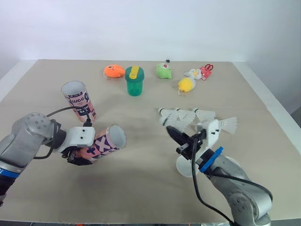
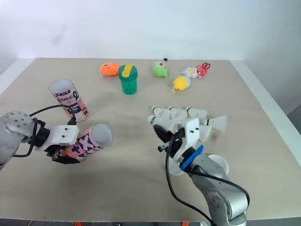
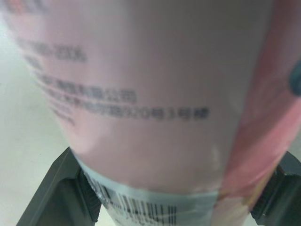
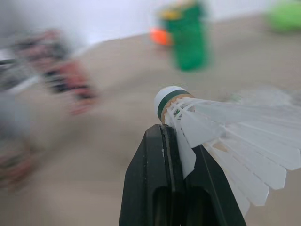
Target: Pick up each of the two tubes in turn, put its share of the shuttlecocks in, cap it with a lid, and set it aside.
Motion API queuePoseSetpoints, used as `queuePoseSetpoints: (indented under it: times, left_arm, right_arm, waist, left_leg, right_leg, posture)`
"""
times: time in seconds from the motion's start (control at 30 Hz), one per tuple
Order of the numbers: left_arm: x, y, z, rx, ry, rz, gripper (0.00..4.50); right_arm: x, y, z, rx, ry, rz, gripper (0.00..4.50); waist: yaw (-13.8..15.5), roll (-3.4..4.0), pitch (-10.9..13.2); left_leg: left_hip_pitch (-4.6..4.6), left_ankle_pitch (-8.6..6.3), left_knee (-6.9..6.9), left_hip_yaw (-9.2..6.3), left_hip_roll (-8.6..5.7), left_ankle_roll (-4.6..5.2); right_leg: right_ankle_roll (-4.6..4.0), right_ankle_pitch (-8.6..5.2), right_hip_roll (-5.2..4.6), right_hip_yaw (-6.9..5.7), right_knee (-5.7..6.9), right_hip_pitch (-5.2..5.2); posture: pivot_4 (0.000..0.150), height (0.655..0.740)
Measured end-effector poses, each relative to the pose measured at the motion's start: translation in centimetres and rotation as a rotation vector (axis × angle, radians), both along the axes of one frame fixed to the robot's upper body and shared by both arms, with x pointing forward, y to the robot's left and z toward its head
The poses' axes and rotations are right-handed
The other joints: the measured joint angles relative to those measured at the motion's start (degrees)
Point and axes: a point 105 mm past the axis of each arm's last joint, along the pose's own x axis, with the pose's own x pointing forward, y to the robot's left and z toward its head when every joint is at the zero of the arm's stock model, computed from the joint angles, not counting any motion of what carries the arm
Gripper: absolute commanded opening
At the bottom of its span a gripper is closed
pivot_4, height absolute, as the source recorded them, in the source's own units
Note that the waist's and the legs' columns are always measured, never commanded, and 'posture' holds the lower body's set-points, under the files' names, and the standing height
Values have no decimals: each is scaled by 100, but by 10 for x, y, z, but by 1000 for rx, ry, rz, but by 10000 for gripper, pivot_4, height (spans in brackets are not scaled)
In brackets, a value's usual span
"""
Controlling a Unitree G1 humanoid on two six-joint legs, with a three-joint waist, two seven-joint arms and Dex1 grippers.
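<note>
Pale walls point(image 1: 141, 23) rose behind a beige table point(image 1: 141, 188) that ran across the whole frame. At the lower left, the left gripper point(image 1: 81, 157) was clamped on a pink tube point(image 1: 110, 139), its two black fingers point(image 3: 61, 197) pressed to opposite sides of the printed wall near the closed end. That tube was held off the table and was tilted, with its open mouth raised and turned toward the middle of the frame. A second tube point(image 1: 79, 101) stood on the table just above it, in the left part of the frame, leaning a little with its mouth upward.

At the lower right, the right gripper point(image 4: 167, 146) had its fingers closed on a shuttlecock point(image 4: 225, 132), pinching the feathers just behind the cork — the green-banded cork tip stuck out past the fingertips. More shuttlecocks point(image 1: 205, 114) lay in a loose row on the table right of centre, just above that gripper. White lids point(image 2: 220, 164) rested flat on the table beneath and beside the right arm.

Along the top of the table, well apart from both arms, sat a green cup point(image 1: 134, 84) with a yellow top, an orange toy point(image 1: 114, 71), a green toy point(image 1: 163, 70), a yellow toy point(image 1: 186, 84) and a small white and red toy point(image 1: 200, 72).
</note>
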Motion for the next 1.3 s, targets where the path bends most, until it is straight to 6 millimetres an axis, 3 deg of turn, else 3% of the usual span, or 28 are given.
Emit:
queuePoseSetpoints:
  times: [0.13, 0.2, 0.27, 0.5, 0.67, 0.7, 0.73, 0.87, 0.9, 1.07, 1.2, 1.3]
  left_arm:
    - [1, -3, 0, 0, 5, -12, 34423]
    - [1, -3, 0, -1, 8, -15, 34423]
    - [1, -4, 0, -1, 9, -19, 34423]
    - [1, -5, 1, -4, 8, -20, 34423]
    - [0, -4, 0, -8, 2, -6, 34423]
    - [-1, -4, 0, -8, -1, -5, 34423]
    - [-1, -4, 0, -9, -3, -4, 34423]
    - [-2, -4, 0, -13, -14, -1, 34423]
    - [-2, -4, -1, -13, -15, -2, 34423]
    - [-3, -3, -1, -15, -17, 9, 34423]
    - [-3, -3, -2, -16, -15, 13, 34423]
    - [-2, -3, -2, -16, -15, 13, 34423]
  right_arm:
    - [-2, 27, 23, -109, -126, 273, 613]
    - [-1, 36, 25, -137, -142, 341, 613]
    - [-5, 53, 20, -181, -130, 467, 613]
    - [-11, 72, -1, -285, -79, 629, 613]
    - [-7, 77, 2, -263, -82, 625, 16524]
    - [-7, 80, 7, -214, -86, 612, 22503]
    - [-6, 80, 9, -191, -86, 604, 24956]
    - [0, 69, 18, -63, -75, 477, 43091]
    - [3, 62, 21, -29, -79, 410, 44549]
    - [27, 21, 16, -12, -108, 44, 44549]
    - [53, -19, -20, -127, -34, -314, 44549]
    - [64, -31, -43, -171, 41, -438, 44549]
  waist:
    - [-1, -1, 0]
    - [4, -2, -1]
    - [6, -1, -1]
    - [11, -2, -1]
    - [8, -2, -1]
    - [8, -2, -1]
    - [9, -2, -1]
    - [11, -3, -2]
    - [11, -3, -2]
    - [7, -2, -3]
    - [2, 0, -6]
    - [-2, 7, -5]
  left_leg:
    - [2, 5, 1, -3, 0, 9]
    - [1, 6, 0, -6, 1, 10]
    - [-2, 6, -5, -6, 1, 10]
    - [-9, 4, -5, -8, -1, 11]
    - [-7, 4, -4, -9, 2, 11]
    - [-6, 4, -4, -9, 3, 11]
    - [-6, 4, -4, -9, 3, 11]
    - [-7, 4, -5, -7, 0, 11]
    - [-8, 4, -6, -8, 0, 11]
    - [-6, 4, -5, -7, -1, 11]
    - [-4, 5, -6, -5, -2, 10]
    - [-3, 5, -6, -1, -3, 11]
  right_leg:
    - [-7, 7, 3, -3, 0, 1]
    - [-10, 5, 6, -6, 1, 0]
    - [-8, 2, 7, -6, 1, -3]
    - [14, 5, 2, -9, 1, -4]
    - [6, 8, 5, -10, 3, -5]
    - [6, 9, 6, -10, 3, -5]
    - [7, 9, 6, -11, 4, -5]
    - [15, 9, 2, -9, 3, -4]
    - [15, 8, 1, -10, 3, -4]
    - [5, 4, 1, -8, 3, -6]
    - [-5, 0, 2, -5, 3, -6]
    - [-7, 2, 2, 0, 4, -9]
  posture:
    - [1500, 7400]
    - [1500, 7400]
    - [1500, 7400]
    - [1500, 7400]
    - [1500, 7400]
    - [1500, 7400]
    - [1500, 7400]
    - [1500, 7400]
    - [1500, 7400]
    - [1500, 7400]
    - [1500, 7400]
    - [1500, 7400]
